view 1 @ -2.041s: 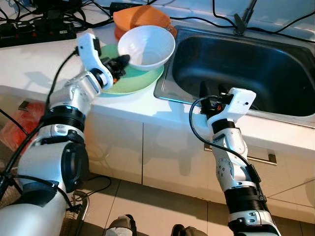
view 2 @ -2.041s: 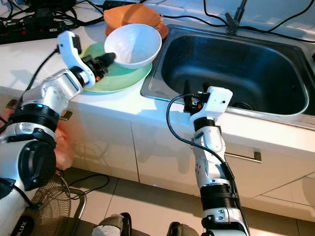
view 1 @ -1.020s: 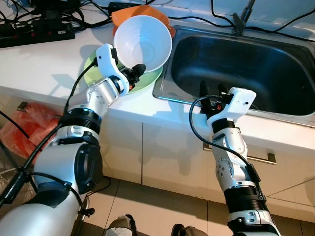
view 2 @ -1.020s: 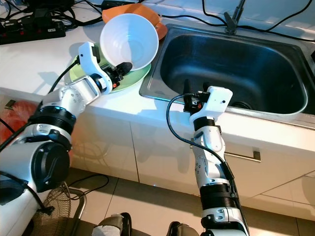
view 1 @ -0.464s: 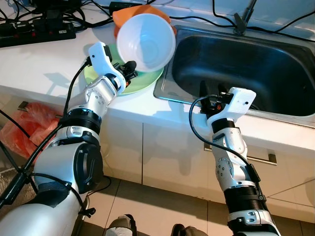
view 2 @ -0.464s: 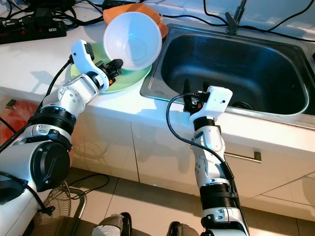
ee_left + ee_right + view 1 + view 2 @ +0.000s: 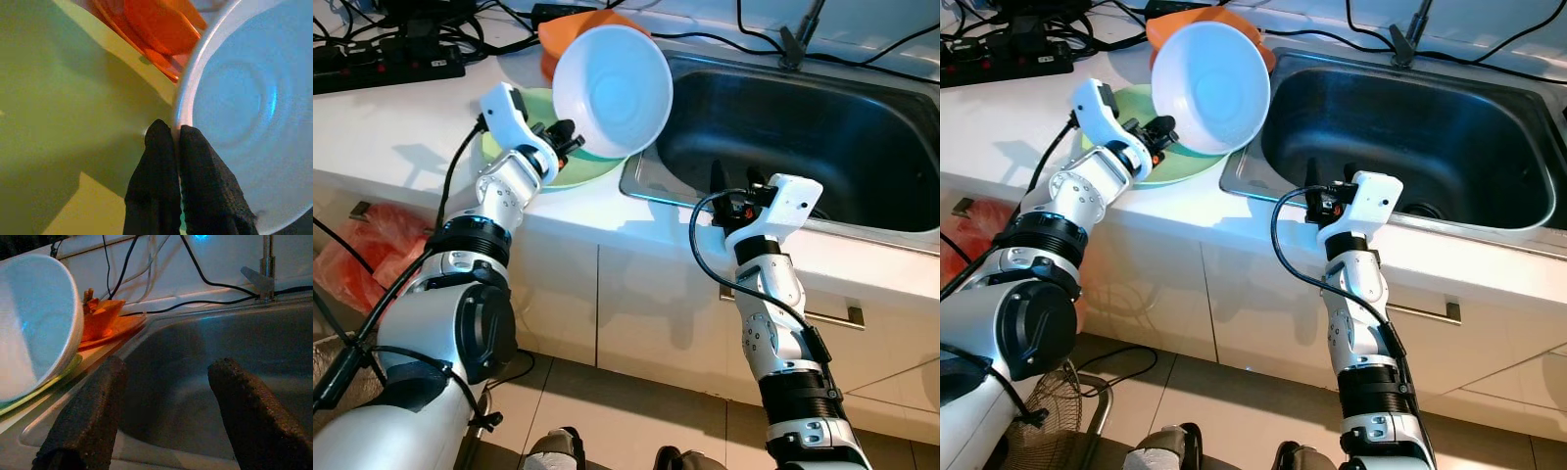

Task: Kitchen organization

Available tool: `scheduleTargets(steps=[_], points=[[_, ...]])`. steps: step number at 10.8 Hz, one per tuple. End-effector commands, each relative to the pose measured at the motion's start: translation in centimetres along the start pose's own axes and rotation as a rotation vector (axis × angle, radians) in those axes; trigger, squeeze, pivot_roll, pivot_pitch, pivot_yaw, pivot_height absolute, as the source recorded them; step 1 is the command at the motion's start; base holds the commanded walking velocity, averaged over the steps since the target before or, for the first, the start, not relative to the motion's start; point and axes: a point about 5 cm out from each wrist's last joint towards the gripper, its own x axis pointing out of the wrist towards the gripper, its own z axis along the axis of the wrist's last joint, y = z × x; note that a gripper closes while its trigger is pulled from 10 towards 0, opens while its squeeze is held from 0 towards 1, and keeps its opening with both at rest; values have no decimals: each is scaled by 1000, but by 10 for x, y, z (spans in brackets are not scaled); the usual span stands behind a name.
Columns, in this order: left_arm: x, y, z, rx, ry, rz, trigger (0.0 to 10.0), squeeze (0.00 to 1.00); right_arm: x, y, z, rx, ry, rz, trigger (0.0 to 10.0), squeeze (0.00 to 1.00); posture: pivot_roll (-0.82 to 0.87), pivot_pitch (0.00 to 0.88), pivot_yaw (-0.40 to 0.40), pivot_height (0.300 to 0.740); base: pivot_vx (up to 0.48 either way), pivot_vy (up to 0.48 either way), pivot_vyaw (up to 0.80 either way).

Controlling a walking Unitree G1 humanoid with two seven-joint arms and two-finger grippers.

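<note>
Gripping the rim of one white bowl [image 7: 612, 90], the left claw [image 7: 175, 142] holds it tilted above one green plate [image 7: 566, 168] on the table [image 7: 391, 122]. Wrist view reveals orange dishes [image 7: 161, 27], maybe two. Right claw [image 7: 166, 406] hangs open at the sink [image 7: 803, 137].

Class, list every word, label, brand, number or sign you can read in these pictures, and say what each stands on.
None can be read: the round white bowl, pale green plate, orange dishes and steel sink show no lettering.
</note>
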Motion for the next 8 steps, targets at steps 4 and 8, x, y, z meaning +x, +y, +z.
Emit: scheduleTargets(steps=[4,8], points=[[1,-14,9,-28,-112,-106,0,0,-3,-2,-5,6,23,-15,10000,0,103,121,-22,740,0,0,0],[-8,-29,30,-27,-317,-214,4980,0,-1,-1,-3,11,15,-10,10000,0,107,125,-27,740,0,0,0]])
